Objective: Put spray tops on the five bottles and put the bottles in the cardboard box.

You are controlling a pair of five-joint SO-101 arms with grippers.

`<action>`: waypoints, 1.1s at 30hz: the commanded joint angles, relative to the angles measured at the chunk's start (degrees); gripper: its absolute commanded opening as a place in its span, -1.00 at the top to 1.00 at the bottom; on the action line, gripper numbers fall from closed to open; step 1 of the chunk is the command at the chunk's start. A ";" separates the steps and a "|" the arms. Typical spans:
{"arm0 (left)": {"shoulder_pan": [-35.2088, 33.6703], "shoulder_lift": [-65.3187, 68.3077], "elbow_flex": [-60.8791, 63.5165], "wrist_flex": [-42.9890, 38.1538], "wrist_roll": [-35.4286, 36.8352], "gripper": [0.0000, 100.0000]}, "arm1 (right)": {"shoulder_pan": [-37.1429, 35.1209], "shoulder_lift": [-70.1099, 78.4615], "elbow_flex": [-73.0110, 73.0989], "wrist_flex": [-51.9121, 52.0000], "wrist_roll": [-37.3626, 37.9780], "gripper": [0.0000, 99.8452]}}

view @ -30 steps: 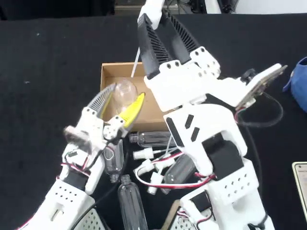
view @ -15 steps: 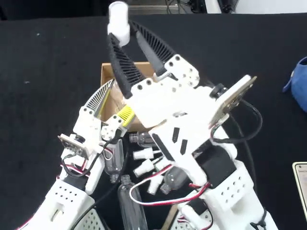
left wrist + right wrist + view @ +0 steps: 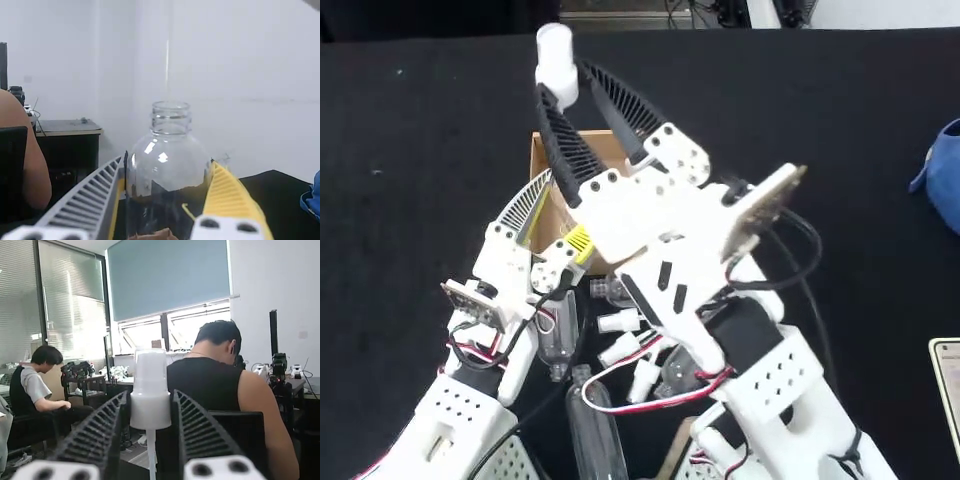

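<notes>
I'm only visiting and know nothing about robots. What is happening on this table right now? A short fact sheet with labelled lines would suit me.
Left gripper: shut on a clear bottle, held upright with its neck open and no top on it
Right gripper: shut on a white spray top, raised, with its tube hanging down
Cardboard box: open, on the black table, partly hidden by the arms
Waiting: more bottles and loose spray tops lying between the arms
Not yet done: top onto the held bottle

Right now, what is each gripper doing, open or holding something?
Left gripper: closed on a clear bottle.
Right gripper: closed on a white spray top.
</notes>
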 commanded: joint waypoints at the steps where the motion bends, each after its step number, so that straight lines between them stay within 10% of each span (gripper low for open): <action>1: 0.40 -0.88 1.63 -1.32 -0.35 0.94 | -0.70 -0.48 1.27 -1.76 0.79 0.89; 15: 0.40 -0.88 1.63 -1.32 -0.44 0.94 | -2.99 -10.59 3.82 22.24 0.53 0.54; 33: 0.31 -0.88 1.63 -1.23 -0.53 0.93 | -2.46 -11.30 -8.66 29.54 0.35 0.88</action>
